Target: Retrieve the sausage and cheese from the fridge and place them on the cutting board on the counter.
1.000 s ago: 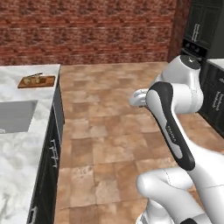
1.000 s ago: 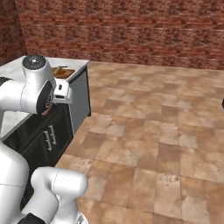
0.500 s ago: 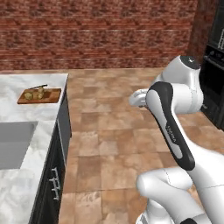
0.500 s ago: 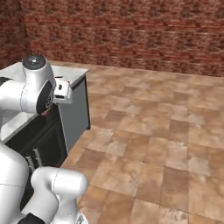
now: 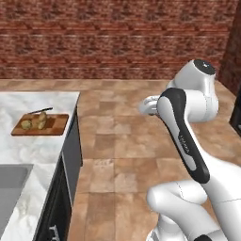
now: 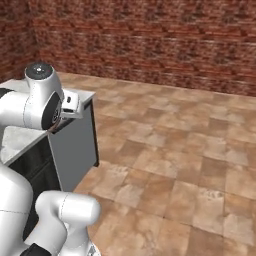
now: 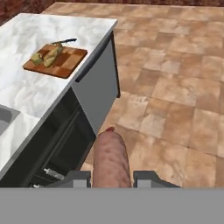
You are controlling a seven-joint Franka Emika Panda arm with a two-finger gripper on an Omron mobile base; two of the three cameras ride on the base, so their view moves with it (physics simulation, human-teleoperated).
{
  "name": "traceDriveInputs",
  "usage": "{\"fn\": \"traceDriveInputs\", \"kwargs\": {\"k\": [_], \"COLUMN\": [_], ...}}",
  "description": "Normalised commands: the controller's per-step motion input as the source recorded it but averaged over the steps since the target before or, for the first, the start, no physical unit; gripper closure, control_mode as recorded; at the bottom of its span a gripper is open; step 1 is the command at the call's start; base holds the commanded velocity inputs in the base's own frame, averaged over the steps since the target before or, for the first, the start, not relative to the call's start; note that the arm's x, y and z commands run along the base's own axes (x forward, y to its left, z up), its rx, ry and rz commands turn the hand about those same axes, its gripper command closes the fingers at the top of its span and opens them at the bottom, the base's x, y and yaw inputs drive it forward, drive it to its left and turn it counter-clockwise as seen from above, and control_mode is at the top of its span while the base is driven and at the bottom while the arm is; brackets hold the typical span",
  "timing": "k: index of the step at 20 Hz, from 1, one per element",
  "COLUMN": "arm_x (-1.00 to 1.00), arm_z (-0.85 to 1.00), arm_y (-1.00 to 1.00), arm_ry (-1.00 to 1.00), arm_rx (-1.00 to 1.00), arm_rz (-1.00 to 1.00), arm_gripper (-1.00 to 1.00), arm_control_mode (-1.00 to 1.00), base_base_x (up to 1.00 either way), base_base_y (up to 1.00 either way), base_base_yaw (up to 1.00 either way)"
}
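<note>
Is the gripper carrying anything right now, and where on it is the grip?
Yes: the sausage, clamped between the fingers at its near end, with the rest sticking out ahead of the gripper.

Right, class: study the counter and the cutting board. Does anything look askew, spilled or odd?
Nothing stands out. The cutting board lies flat on the counter near its end, yellowish food pieces and a knife resting on it. Nothing is spilled.

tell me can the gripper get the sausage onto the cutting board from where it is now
Probably not yet. The gripper, shut on the sausage, hangs over the floor off the counter corner, with the cutting board well ahead. Nothing blocks the way above the counter, but the board already carries yellowish food.
</note>
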Motion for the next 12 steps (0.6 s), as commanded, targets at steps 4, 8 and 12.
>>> {"fn": "traceDriveInputs", "kwargs": {"k": [4, 8, 12], "arm_x": [0.0, 0.0, 0.0], "arm_z": [0.0, 0.0, 0.0], "arm_y": [0.0, 0.0, 0.0], "arm_ry": [0.0, 0.0, 0.0], "arm_rx": [0.0, 0.0, 0.0], "arm_rz": [0.0, 0.0, 0.0], "arm_gripper": [1.0, 1.0, 1.0], "arm_control_mode": [1.0, 1.0, 1.0], "base_base_x": [1.0, 1.0, 1.0], "base_base_y": [-0.21, -0.19, -0.16], "base_base_yaw": [0.2, 0.25, 0.35]}}
